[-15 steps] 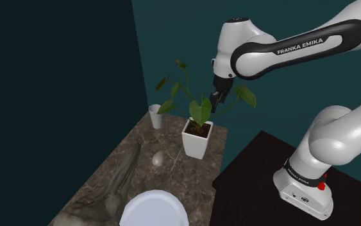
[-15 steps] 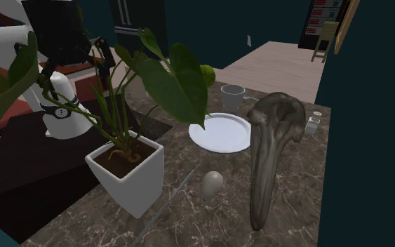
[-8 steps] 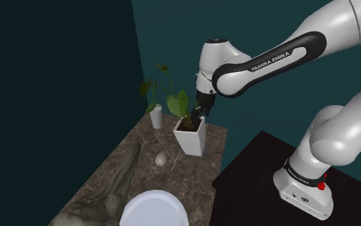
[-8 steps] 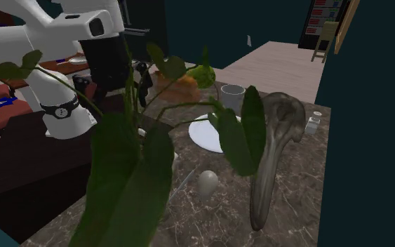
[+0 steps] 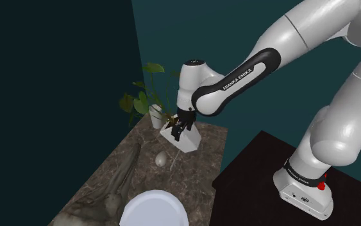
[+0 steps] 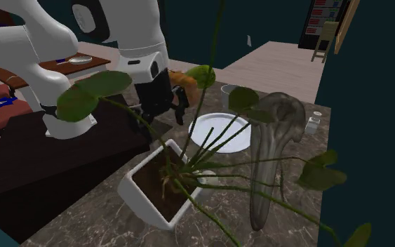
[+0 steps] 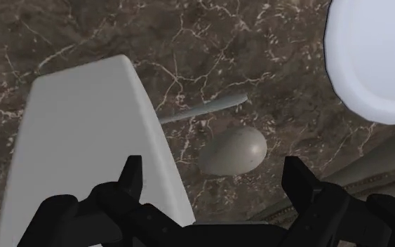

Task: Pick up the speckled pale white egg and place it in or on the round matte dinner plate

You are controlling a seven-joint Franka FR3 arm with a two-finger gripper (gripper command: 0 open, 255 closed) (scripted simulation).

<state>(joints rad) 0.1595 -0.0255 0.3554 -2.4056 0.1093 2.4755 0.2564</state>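
Jaws: apart, empty;
Egg (image 7: 234, 151): ahead, between them; long axis jaw to jaw;
Planter (image 7: 90, 140): just beside one jaw

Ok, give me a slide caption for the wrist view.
Open end effector above the pale egg on dark marbled counter, white planter beside it, white plate nearby.

Pale grey egg (image 7: 234, 151) lying on side — round white plate (image 7: 375, 59) near, not touching.
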